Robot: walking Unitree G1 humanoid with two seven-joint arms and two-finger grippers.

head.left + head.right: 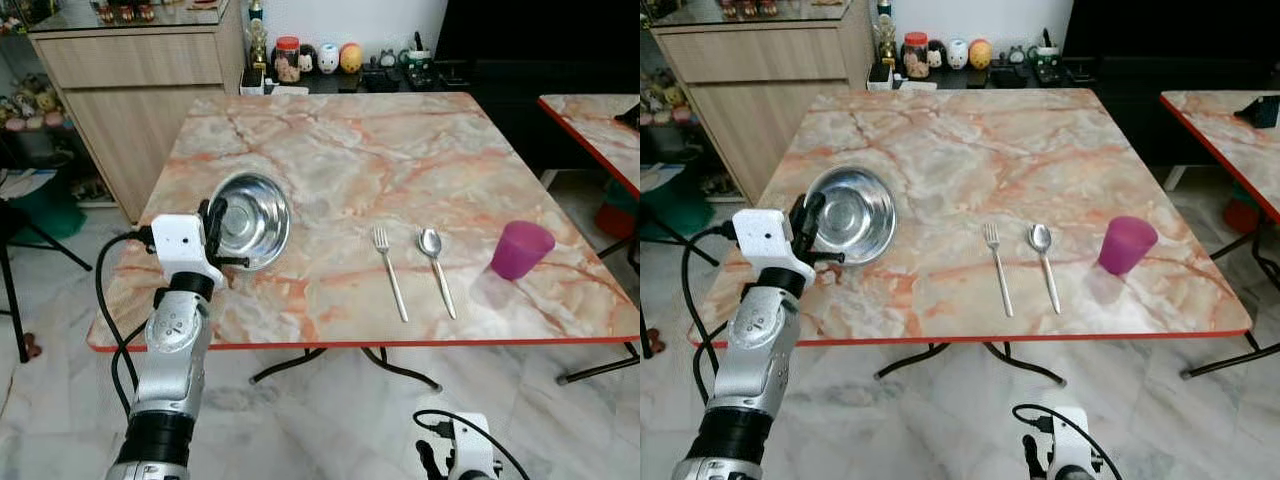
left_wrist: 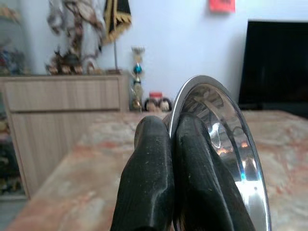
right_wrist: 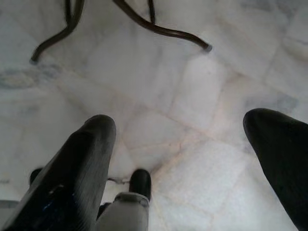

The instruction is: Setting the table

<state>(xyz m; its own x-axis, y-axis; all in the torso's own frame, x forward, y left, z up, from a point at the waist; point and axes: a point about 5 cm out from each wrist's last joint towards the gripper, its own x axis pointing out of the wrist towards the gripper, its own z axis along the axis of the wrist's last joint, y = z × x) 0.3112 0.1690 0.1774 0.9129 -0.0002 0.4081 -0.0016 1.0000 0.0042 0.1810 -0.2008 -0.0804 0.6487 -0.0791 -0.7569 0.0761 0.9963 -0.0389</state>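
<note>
The steel bowl point(image 1: 253, 221) is tipped up on its edge over the left part of the marble table point(image 1: 330, 150), its hollow facing the fork and spoon. The left gripper point(image 2: 171, 144) has it by the rim: the two black fingers point(image 2: 149, 178) are closed tight together with the thin metal edge pinched between them. I cannot tell whether the bowl's lower edge touches the tabletop or hangs just above it.

To the right of the bowl, near the front edge of the table, a fork point(image 1: 390, 272) and a spoon point(image 1: 437, 268) lie side by side, close but apart, handles pointing toward the robot. Further right stands a purple cup point(image 1: 520, 249), upright, near the table's right front corner.

The right gripper point(image 3: 180, 144) hangs low beside the robot, below the table, over the pale marble floor point(image 3: 202, 91). Its fingers are spread wide and hold nothing.

Beyond the table, a wooden cabinet point(image 1: 140, 90) stands to the left, and a low shelf carries small jars and figurines point(image 1: 320, 58). A second marble table point(image 1: 600, 125) shows at the right edge.
</note>
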